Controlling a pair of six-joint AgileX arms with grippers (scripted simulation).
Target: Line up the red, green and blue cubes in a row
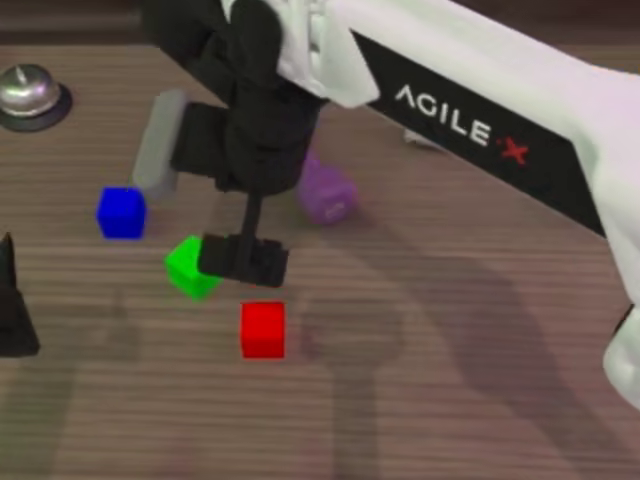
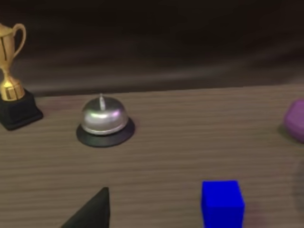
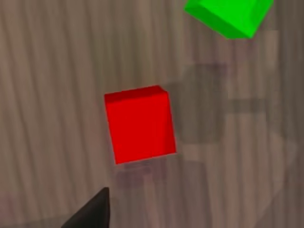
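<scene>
**Right claw hanging over green and red cubes, nothing gripped**

The right arm is being stretched in from the top view's right, across the bench (image 1: 450, 400). Its right claw (image 1: 243, 259) is being held over the middle of the bench, partly covering the green cube (image 1: 186, 266) and sitting just above the red cube (image 1: 263, 329) in the top view. Whether the claw is released or clenched cannot be told; no cube is seen being grasped in it.

In the right wrist view the red cube (image 3: 140, 124) is being shown lying flat on the wood, clear of any finger, with the green cube (image 3: 230, 16) near it at the picture's edge, turned at an angle. The two are close but apart.

The blue cube (image 1: 121, 212) is being left toward the top view's left, near the green cube, not touching it. It is also being seen in the left wrist view (image 2: 222, 202).

The three cubes are lying in a loose diagonal, blue to green to red.

The left claw (image 1: 12, 310) is being kept parked at the left edge; its state cannot be told.

A purple dumbbell (image 1: 326, 190) is lying behind the right claw. A silver bell (image 1: 28, 94) is standing in the far left corner, and a gold trophy (image 2: 12, 80) beside it in the left wrist view.
</scene>
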